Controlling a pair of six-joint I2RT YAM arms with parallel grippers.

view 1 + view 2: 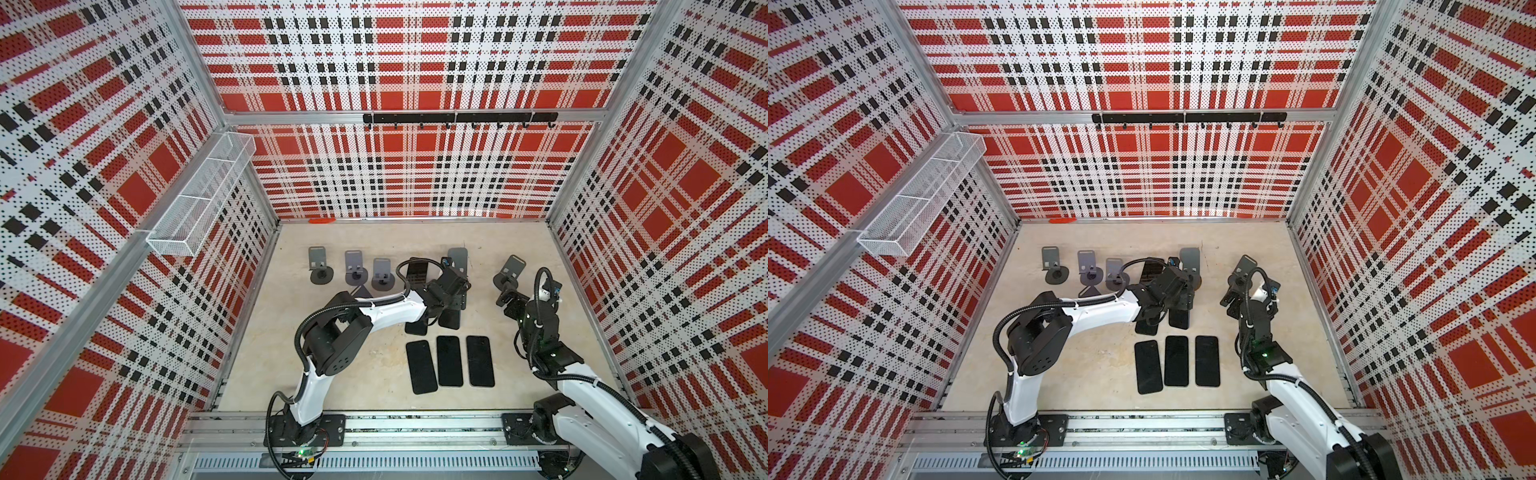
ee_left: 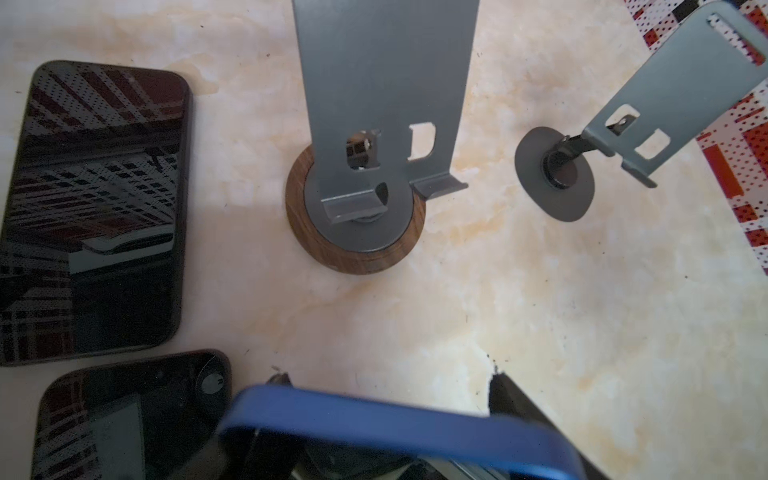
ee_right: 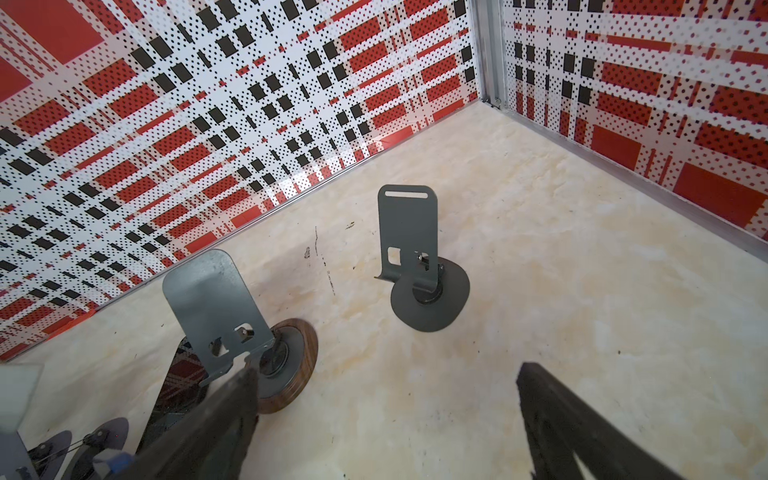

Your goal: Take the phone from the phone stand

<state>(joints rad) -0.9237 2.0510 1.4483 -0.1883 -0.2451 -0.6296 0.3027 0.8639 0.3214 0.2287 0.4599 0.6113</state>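
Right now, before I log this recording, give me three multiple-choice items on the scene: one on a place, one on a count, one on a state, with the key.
1. Where does the white wire-mesh basket hang?
A) on the left side wall
B) on the back wall
C) on the right side wall

2. How many black rectangular phones lie flat in the row nearest the arm bases?
A) two
B) three
C) five

3. How do the jaws of the right gripper stand?
A) shut on a phone
B) open and empty
C) shut on a stand

Key: 1 A, it hangs from that wall's rail; 2 B, three lie side by side in both top views; 3 B, the right wrist view shows only bare cream tabletop between them.
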